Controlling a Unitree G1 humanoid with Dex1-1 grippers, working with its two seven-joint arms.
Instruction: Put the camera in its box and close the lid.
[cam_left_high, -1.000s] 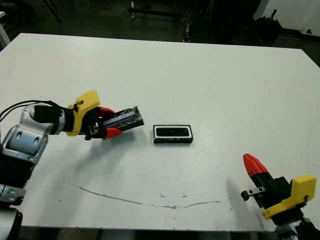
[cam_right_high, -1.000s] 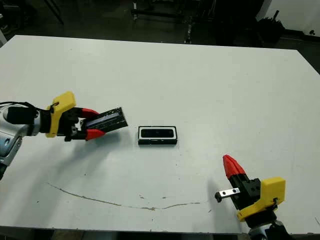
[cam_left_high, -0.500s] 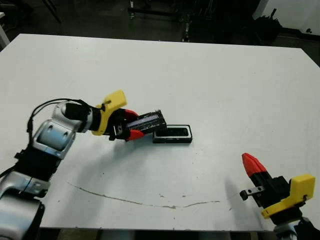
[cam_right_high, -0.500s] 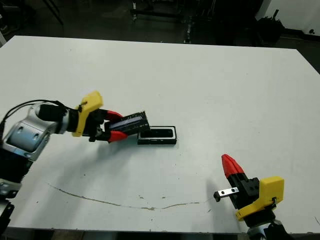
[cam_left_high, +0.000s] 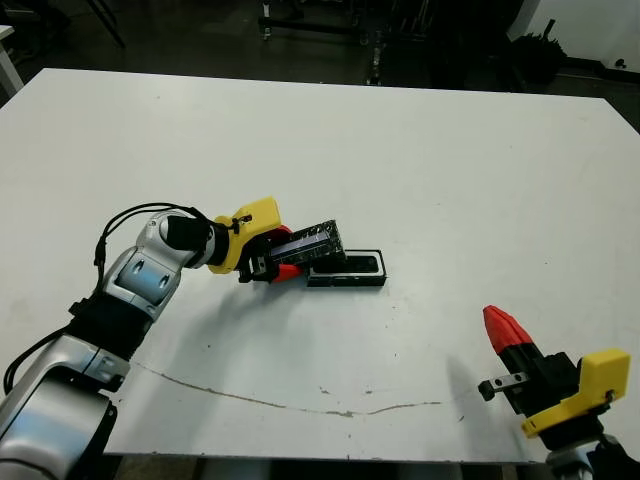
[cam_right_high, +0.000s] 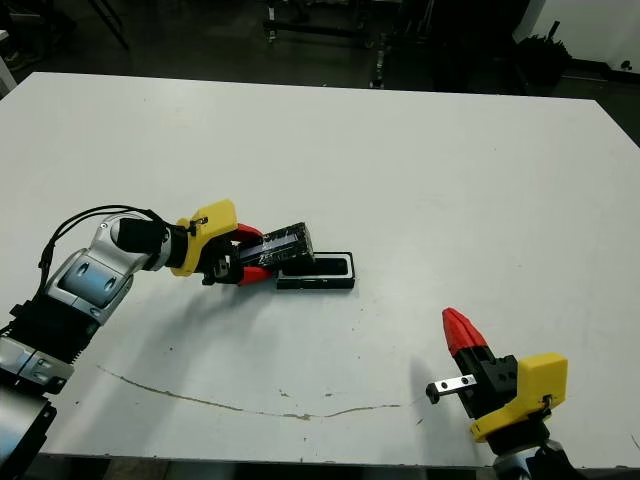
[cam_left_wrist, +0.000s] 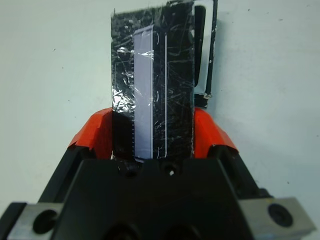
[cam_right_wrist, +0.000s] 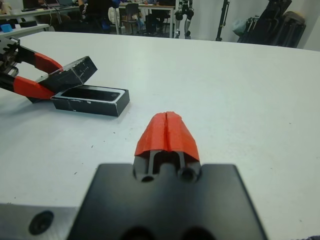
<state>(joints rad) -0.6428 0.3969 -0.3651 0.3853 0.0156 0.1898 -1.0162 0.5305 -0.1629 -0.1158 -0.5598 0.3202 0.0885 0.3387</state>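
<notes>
The box (cam_left_high: 360, 279), a small black-walled tray, lies near the table's middle with the glossy black camera (cam_left_high: 353, 264) lying flat inside it. My left gripper (cam_left_high: 285, 259) is shut on the lid (cam_left_high: 316, 243), a crinkly black panel with a pale strip (cam_left_wrist: 142, 90). The lid is tilted, and its far edge reaches over the box's left end. In the right wrist view the lid (cam_right_wrist: 70, 73) stands raised at an angle above the box (cam_right_wrist: 90, 106). My right gripper (cam_left_high: 505, 332) is shut on nothing, low at the table's front right, well away from the box.
A thin brown scuff line (cam_left_high: 300, 405) runs across the white table (cam_left_high: 450, 160) near its front edge. Dark floor and equipment stands lie beyond the far edge. The right wrist view shows other tables and chairs (cam_right_wrist: 125, 10) in the background.
My left gripper has carried the lid to the right, from well left of the box to its left end, tilting it more. The right arm has stayed still.
</notes>
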